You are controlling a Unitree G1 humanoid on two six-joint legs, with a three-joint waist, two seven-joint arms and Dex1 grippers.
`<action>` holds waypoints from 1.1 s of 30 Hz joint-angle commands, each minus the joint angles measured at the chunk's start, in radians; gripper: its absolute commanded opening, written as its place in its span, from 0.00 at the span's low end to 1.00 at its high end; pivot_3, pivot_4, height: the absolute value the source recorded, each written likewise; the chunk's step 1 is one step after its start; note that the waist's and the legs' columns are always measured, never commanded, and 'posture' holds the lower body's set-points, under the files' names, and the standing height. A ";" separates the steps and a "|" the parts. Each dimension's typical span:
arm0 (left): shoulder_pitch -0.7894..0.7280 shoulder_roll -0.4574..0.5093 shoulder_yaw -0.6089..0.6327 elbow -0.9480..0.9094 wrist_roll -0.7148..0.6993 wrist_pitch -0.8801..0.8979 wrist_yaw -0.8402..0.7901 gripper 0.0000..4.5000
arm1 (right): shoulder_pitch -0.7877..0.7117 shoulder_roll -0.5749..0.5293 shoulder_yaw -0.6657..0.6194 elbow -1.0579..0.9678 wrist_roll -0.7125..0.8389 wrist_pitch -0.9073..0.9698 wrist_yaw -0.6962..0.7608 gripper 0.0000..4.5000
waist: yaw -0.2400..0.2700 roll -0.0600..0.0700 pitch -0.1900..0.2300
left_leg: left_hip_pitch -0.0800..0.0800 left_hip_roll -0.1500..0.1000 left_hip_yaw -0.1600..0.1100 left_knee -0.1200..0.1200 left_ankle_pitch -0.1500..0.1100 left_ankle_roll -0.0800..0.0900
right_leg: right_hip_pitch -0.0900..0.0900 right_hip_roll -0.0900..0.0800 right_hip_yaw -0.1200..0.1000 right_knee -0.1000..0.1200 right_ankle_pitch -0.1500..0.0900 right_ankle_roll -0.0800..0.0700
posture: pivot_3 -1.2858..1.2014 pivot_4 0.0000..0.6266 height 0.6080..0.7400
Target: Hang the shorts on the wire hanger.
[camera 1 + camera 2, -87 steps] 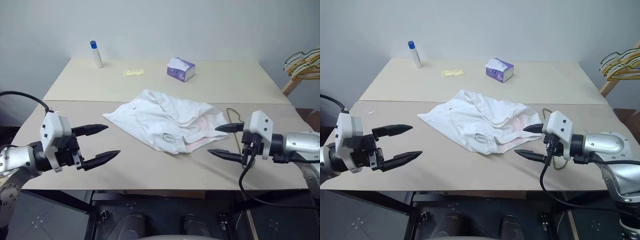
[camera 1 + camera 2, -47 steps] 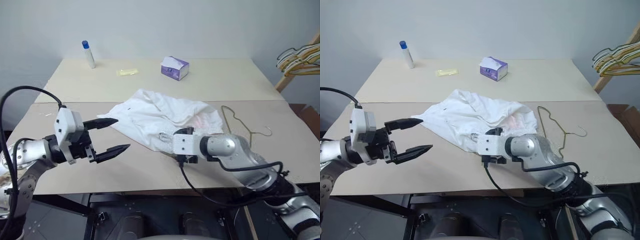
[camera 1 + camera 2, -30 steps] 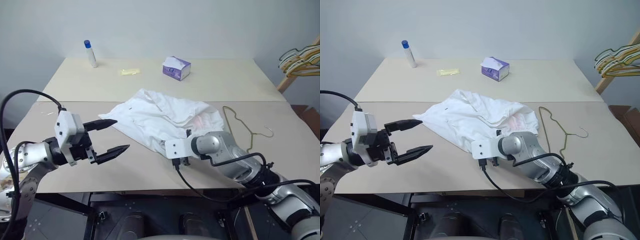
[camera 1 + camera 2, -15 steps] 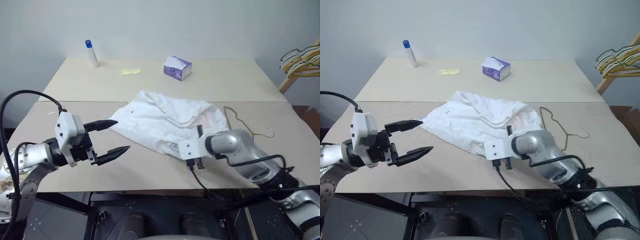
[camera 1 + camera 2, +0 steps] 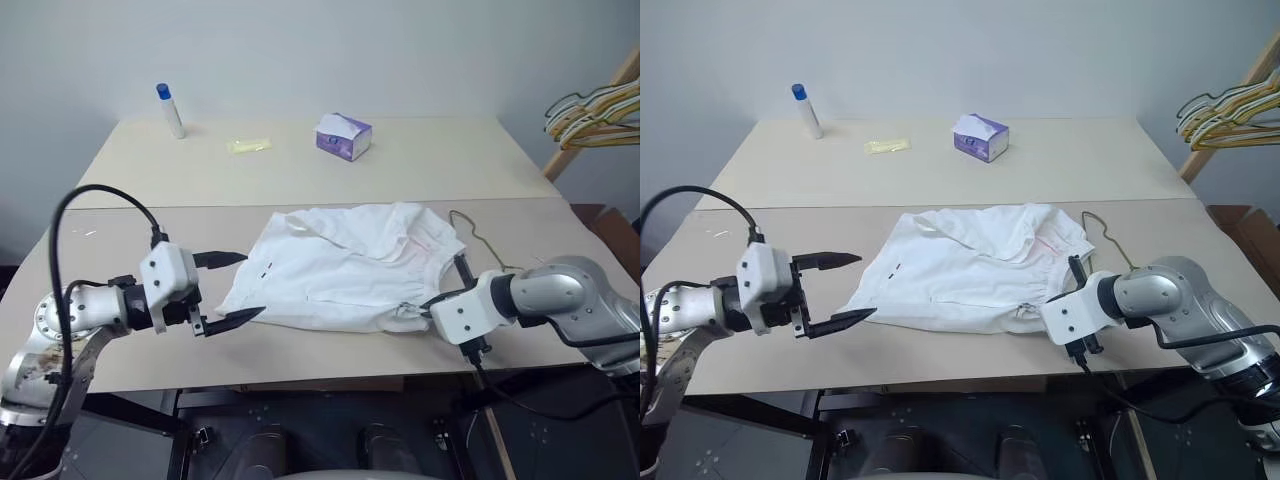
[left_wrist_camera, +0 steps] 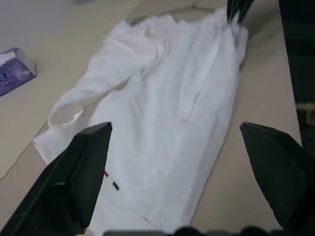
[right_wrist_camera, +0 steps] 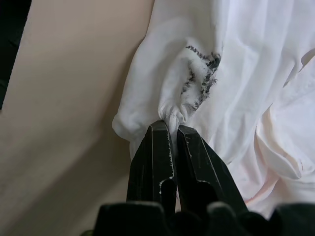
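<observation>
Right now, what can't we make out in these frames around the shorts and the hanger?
- wire hanger: in the head views just its hook end and one wire show; the shorts and the right gripper cover the rest.
- How much cloth is pinched: in the right wrist view the shut fingers hide the fold.
- Dark marks on the cloth: too small to read.
- Left gripper: open, short of the shorts; contact can't be judged.

A pale beige table [image 5: 420, 160] carried a few stray things along its far side. A small white bottle with a blue cap [image 5: 168, 109] stood upright near the far left corner. A flat yellowish packet [image 5: 248, 146] lay to its right (contents unreadable). Further right sat a purple-and-white tissue box [image 5: 343, 137]. Beyond the table's right edge hung a bunch of yellow and white hangers [image 5: 592, 108].
</observation>
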 commanded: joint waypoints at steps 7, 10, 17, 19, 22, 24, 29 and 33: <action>-0.154 0.025 -0.204 0.441 0.431 -0.586 0.025 1.00 | 0.008 0.005 -0.060 -0.007 0.001 -0.025 -0.016 0.01 | 0.004 0.000 0.000 | -0.001 0.000 0.001 0.001 0.000 0.000 | -0.001 -0.001 0.000 0.000 0.002 0.002 | 0.55 0.06 1.00; -0.209 -0.014 -0.252 0.529 0.518 -0.659 0.100 1.00 | 0.013 0.012 -0.072 -0.018 0.022 -0.012 -0.013 0.01 | 0.007 0.002 -0.002 | -0.002 0.000 0.001 0.001 0.000 0.001 | 0.000 -0.001 0.000 0.000 0.003 0.004 | 0.54 0.06 1.00; -0.303 -0.070 -0.335 0.653 0.690 -0.701 0.244 0.87 | 0.035 0.014 -0.098 -0.058 0.061 0.018 -0.003 0.00 | 0.009 0.013 -0.011 | 0.003 0.000 0.003 0.001 0.000 0.001 | 0.004 -0.002 0.000 0.001 0.003 0.005 | 0.54 0.06 1.00; -0.328 -0.085 -0.352 0.682 0.710 -0.703 0.271 0.73 | 0.040 0.013 -0.104 -0.061 0.058 0.022 -0.004 0.00 | 0.009 0.015 -0.014 | 0.004 0.000 0.003 0.002 0.000 0.001 | 0.004 -0.002 0.000 0.001 0.003 0.005 | 0.53 0.06 1.00; -0.363 -0.102 -0.369 0.721 0.724 -0.713 0.298 0.50 | 0.043 0.016 -0.108 -0.061 0.050 0.029 -0.009 0.00 | 0.010 0.017 -0.016 | 0.005 -0.001 0.003 0.002 0.000 0.001 | 0.005 -0.001 0.001 0.001 0.003 0.005 | 0.53 0.06 1.00; -0.383 -0.107 -0.374 0.738 0.720 -0.716 0.304 0.35 | 0.045 0.018 -0.109 -0.060 0.043 0.032 -0.015 0.00 | 0.009 0.017 -0.016 | 0.005 0.000 0.003 0.002 0.000 0.001 | 0.005 -0.001 0.001 0.002 0.003 0.005 | 0.53 0.06 1.00; -0.416 -0.096 -0.370 0.779 0.726 -0.725 0.339 0.01 | 0.054 0.025 -0.094 -0.049 -0.003 0.043 -0.038 0.00 | 0.000 0.017 -0.017 | 0.003 0.000 0.004 0.002 -0.001 0.001 | 0.002 -0.001 0.001 0.001 0.003 0.005 | 0.53 0.05 1.00; -0.405 -0.037 -0.354 0.759 0.688 -0.737 0.300 0.01 | 0.050 0.034 -0.088 -0.022 -0.053 0.034 -0.060 0.00 | -0.003 0.016 -0.017 | 0.001 0.000 0.004 0.002 -0.001 0.001 | 0.001 -0.001 0.001 0.001 0.003 0.005 | 0.53 0.05 1.00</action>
